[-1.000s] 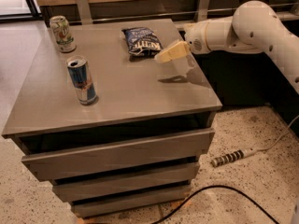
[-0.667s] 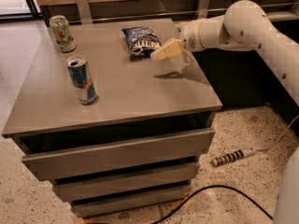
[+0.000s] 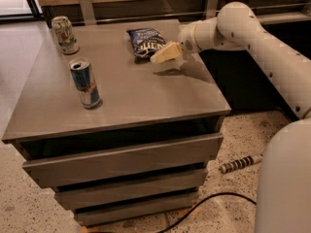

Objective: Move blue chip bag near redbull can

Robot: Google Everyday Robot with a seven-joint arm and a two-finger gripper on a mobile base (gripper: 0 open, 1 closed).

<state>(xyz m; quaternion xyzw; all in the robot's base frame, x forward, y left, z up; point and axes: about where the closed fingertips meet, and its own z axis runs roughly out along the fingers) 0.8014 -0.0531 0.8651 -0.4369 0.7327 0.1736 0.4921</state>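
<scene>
The blue chip bag (image 3: 146,41) lies flat on the far middle of the grey cabinet top (image 3: 146,96), dark blue with white lettering. The redbull can (image 3: 85,83) stands upright at the left front, well apart from the bag. My gripper (image 3: 164,54) reaches in from the right on a white arm (image 3: 252,38), its pale fingers just above the tabletop at the bag's right front edge, touching or nearly touching it.
A shorter white-and-green can (image 3: 64,35) stands at the far left corner. The cabinet has drawers (image 3: 126,164) below. A black cable (image 3: 204,205) and a ridged hose end (image 3: 240,163) lie on the speckled floor. A wooden wall with metal brackets runs behind.
The gripper has moved left and slightly toward the chip bag's right edge. The bag and both cans have not moved.
</scene>
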